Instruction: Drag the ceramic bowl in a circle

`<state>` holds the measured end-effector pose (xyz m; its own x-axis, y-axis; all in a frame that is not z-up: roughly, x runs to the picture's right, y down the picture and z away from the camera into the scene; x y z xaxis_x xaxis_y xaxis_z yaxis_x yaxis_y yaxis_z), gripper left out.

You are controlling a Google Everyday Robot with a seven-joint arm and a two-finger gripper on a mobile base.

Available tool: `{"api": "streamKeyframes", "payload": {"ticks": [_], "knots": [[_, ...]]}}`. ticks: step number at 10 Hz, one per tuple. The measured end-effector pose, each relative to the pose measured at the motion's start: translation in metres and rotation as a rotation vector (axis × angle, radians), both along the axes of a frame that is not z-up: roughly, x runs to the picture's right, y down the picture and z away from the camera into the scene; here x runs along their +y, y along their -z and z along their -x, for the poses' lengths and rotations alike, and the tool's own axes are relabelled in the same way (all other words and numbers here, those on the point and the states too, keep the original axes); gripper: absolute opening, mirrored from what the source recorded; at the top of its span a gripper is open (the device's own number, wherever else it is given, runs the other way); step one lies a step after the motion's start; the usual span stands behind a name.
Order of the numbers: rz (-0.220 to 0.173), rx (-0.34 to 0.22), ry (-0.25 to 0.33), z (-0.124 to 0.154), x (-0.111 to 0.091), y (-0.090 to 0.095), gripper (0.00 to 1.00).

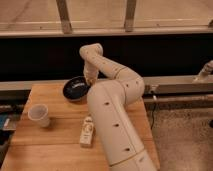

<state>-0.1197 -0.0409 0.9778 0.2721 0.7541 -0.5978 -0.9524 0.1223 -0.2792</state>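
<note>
On the table (50,150), nearer than the pincer (90,79), lies a pale bottle (87,131); a whitish cup (39,114) stands near-left of it; the pincer, closed narrow, touches the right rim of the ceramic bowl (75,89), just to its left

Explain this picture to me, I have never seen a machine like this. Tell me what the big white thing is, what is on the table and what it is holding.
The big white shape is a robot arm, jointed like an elbow; its base is out of view. There is only one picture, looking down past the arm onto a wooden table. At the arm's far end is its gripper, two fingers that pinch. It is shut and appears to clamp the right rim of the ceramic bowl, a shallow black dish. Nearer the camera, on the left, stands a whitish plastic cup. Beside the arm lies a small pale container. Both sit apart from the bowl.
</note>
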Motion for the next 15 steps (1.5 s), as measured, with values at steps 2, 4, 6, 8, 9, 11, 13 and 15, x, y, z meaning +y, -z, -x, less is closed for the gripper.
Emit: {"api": "streamKeyframes", "payload": {"ticks": [2, 4, 6, 8, 9, 11, 13, 15], "knots": [[0.005, -0.107, 0.030, 0.037, -0.003, 0.013, 0.00], [0.010, -0.191, 0.047, 0.063, 0.013, 0.045, 0.00], [0.026, -0.207, 0.039, 0.067, 0.028, 0.065, 0.00], [0.053, -0.188, 0.017, 0.049, 0.050, 0.082, 0.00], [0.065, -0.160, -0.007, 0.029, 0.060, 0.090, 0.00], [0.092, -0.076, -0.064, -0.021, 0.079, 0.097, 0.00], [0.104, -0.007, -0.103, -0.052, 0.081, 0.090, 0.00], [0.103, 0.037, -0.112, -0.079, 0.066, 0.071, 0.00]]}}
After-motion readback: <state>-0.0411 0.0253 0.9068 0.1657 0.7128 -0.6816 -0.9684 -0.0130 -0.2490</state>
